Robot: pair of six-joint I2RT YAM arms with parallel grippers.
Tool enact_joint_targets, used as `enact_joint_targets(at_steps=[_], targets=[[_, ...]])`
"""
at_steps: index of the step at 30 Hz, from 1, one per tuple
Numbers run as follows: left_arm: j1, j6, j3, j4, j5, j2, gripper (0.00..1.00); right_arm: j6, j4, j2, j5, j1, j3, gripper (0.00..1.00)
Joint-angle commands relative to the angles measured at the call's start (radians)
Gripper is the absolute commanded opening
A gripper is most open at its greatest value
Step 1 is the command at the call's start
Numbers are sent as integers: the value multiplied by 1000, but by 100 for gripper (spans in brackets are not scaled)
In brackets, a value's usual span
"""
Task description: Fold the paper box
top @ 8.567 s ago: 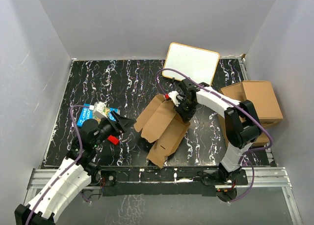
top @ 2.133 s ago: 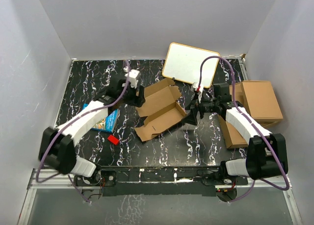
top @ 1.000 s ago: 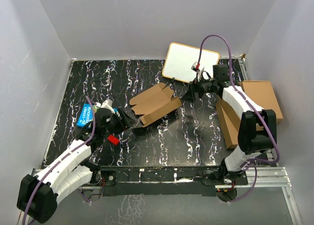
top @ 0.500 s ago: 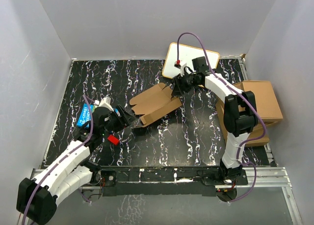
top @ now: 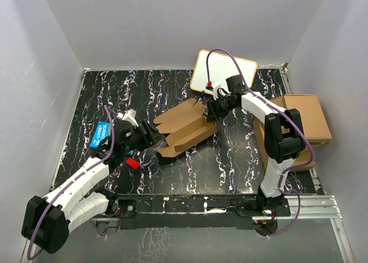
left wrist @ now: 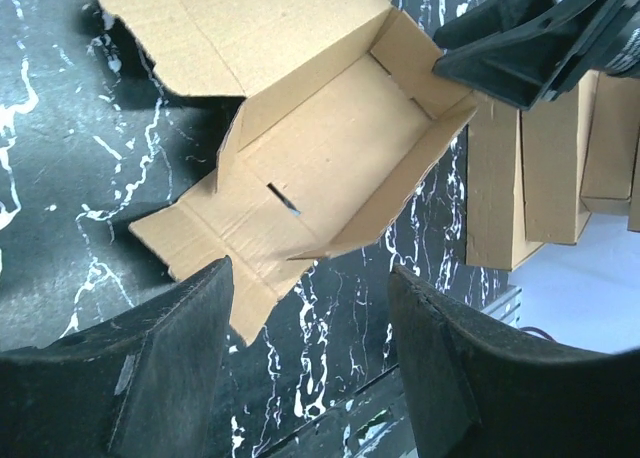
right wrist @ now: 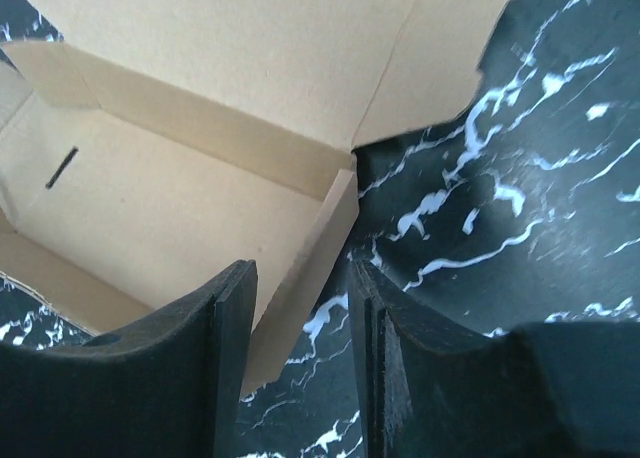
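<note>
Near edge: left fingers (left wrist: pixel 170 378) spread wide, gripping nothing. A corner of the paper box's (top: pixel 184 129) near end flap lies below them. A small red block (top: pixel 133 163) and a blue book (top: pixel 102 132) sit just beside that arm on the black marbled worktop (top: pixel 115 96).

Box mid-worktop, open side up, side walls raised, lid flap laid out toward the back.

Right fingers (right wrist: pixel 225 358) straddle the box's far end wall, narrowly parted. They do not pinch it.

Beyond: whiteboard (top: pixel 224 73) at the back; stacked cardboard boxes (top: pixel 302 116) far right.
</note>
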Motion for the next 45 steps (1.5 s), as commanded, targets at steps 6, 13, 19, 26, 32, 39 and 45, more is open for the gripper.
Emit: enact_joint_targets(at_steps=[6, 13, 19, 26, 32, 39, 45], targets=[[-22, 46, 49, 69, 32, 47, 61, -40, 62, -143, 44, -1, -188, 46], [-23, 111, 54, 106, -36, 97, 66, -27, 135, -221, 70, -1, -303, 46], [-21, 87, 43, 206, -99, 160, 77, -18, 187, -242, 88, -2, -367, 44], [11, 56, 86, 283, -130, 272, 84, -11, 223, -252, 98, -1, -410, 44], [35, 12, 118, 351, -128, 397, 80, -12, 235, -254, 98, -2, -421, 44], [77, 17, 133, 478, -42, 552, 68, -10, 238, -256, 89, -2, -425, 44], [88, 39, 113, 650, 31, 625, 46, -9, 237, -258, 75, -2, -427, 44]])
